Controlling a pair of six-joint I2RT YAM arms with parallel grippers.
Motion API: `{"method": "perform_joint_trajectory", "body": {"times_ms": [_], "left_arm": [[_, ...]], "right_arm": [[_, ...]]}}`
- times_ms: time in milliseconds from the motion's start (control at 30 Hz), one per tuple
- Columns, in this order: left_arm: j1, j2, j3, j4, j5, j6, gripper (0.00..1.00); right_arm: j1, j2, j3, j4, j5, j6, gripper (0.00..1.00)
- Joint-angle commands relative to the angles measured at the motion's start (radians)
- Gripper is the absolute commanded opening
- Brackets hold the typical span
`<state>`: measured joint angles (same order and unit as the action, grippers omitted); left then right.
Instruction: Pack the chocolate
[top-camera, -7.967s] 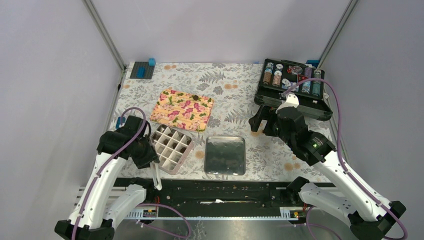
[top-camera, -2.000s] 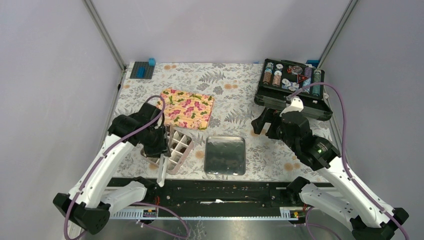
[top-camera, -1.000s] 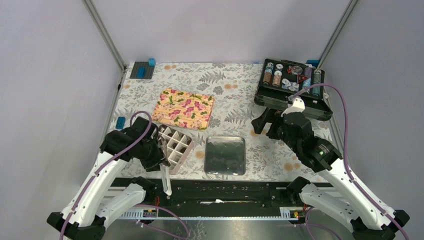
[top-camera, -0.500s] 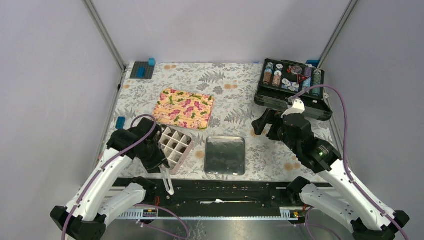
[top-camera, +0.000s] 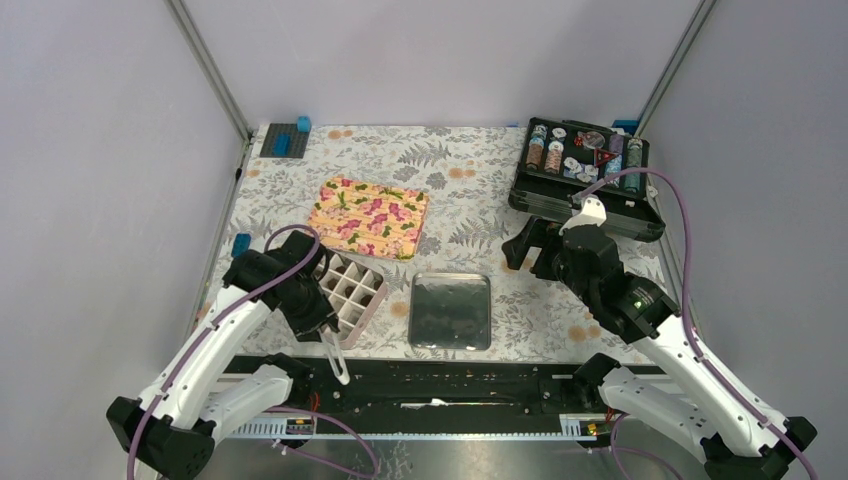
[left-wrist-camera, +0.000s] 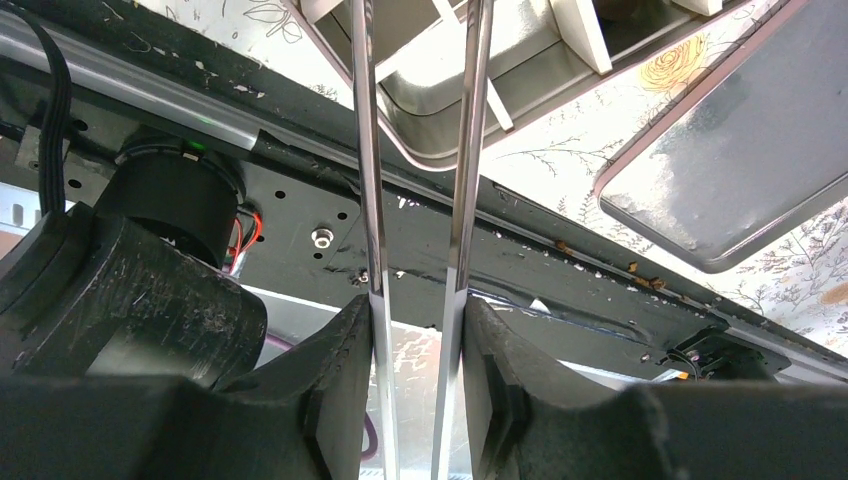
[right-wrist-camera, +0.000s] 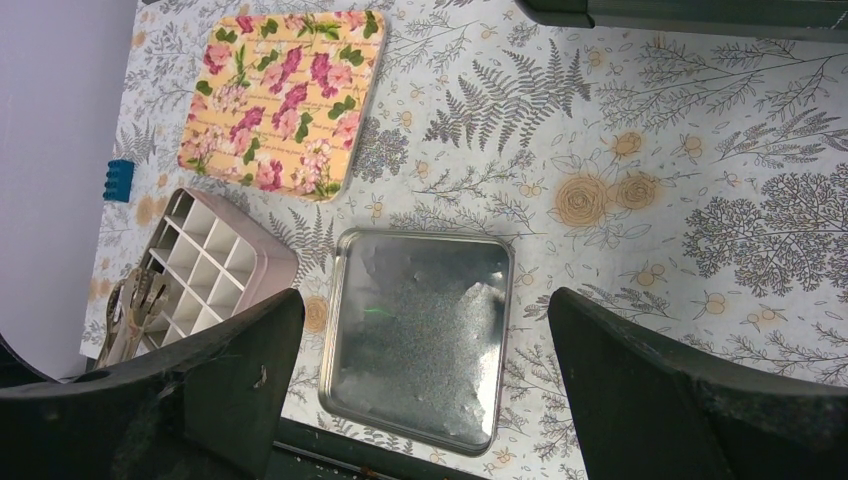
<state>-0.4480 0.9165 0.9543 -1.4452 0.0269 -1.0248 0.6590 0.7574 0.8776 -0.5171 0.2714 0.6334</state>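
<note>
Chocolate pieces show in some of the pink box's cells in the top view. My left gripper (top-camera: 320, 318) (left-wrist-camera: 415, 310) is shut on a pair of metal tongs (top-camera: 336, 360) (left-wrist-camera: 465, 150), at the near edge of the pink gridded box (top-camera: 366, 312) (left-wrist-camera: 440, 150). In the left wrist view the tong arms reach up over the box's near rim. The box's white cells look empty in the right wrist view (right-wrist-camera: 270, 270). My right gripper (top-camera: 525, 245) (right-wrist-camera: 420, 400) is wide open and empty, hovering above and to the right of the metal tray (top-camera: 450, 310) (right-wrist-camera: 420, 340).
A floral lid (top-camera: 367, 217) (right-wrist-camera: 285, 95) lies behind the box. A black case of poker chips (top-camera: 585, 175) stands at the back right. Blue blocks (top-camera: 285, 138) sit at the back left, and a small blue block (top-camera: 241, 243) lies near the left edge.
My left gripper with the tongs has swung back from over the box to its near edge, then shifted slightly right. The right arm has barely moved.
</note>
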Motion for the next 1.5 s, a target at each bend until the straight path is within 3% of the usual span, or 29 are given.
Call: {"method": "perform_joint_trajectory", "body": {"times_ms": [0,233,700,833,1000,1233,1367,1467], "left_arm": [[-0.001,0.005,0.012,0.019,0.011,-0.014,0.29],[-0.001,0.010,0.014,0.019,0.019,-0.017,0.39],[-0.001,0.012,0.049,0.012,0.002,-0.023,0.39],[-0.001,0.011,0.110,-0.007,-0.060,-0.021,0.16],[-0.002,0.051,0.256,-0.010,-0.144,0.044,0.00],[-0.003,0.135,0.481,0.111,-0.289,0.274,0.00],[0.000,0.207,0.490,0.195,-0.383,0.363,0.00],[0.043,0.286,0.470,0.307,-0.371,0.454,0.01]], "right_arm": [[-0.002,0.009,0.006,0.033,0.019,-0.008,0.99],[-0.001,0.019,0.004,0.043,0.012,-0.011,0.99],[-0.002,0.047,0.003,0.068,0.001,-0.028,0.99],[-0.001,0.045,-0.001,0.070,0.000,-0.026,0.99],[-0.003,0.045,-0.005,0.069,0.002,-0.027,0.99],[-0.001,0.039,0.000,0.067,0.002,-0.027,0.99],[-0.002,0.015,0.002,0.047,0.019,-0.025,0.99],[-0.002,-0.003,-0.001,0.033,0.023,-0.018,0.99]]}}
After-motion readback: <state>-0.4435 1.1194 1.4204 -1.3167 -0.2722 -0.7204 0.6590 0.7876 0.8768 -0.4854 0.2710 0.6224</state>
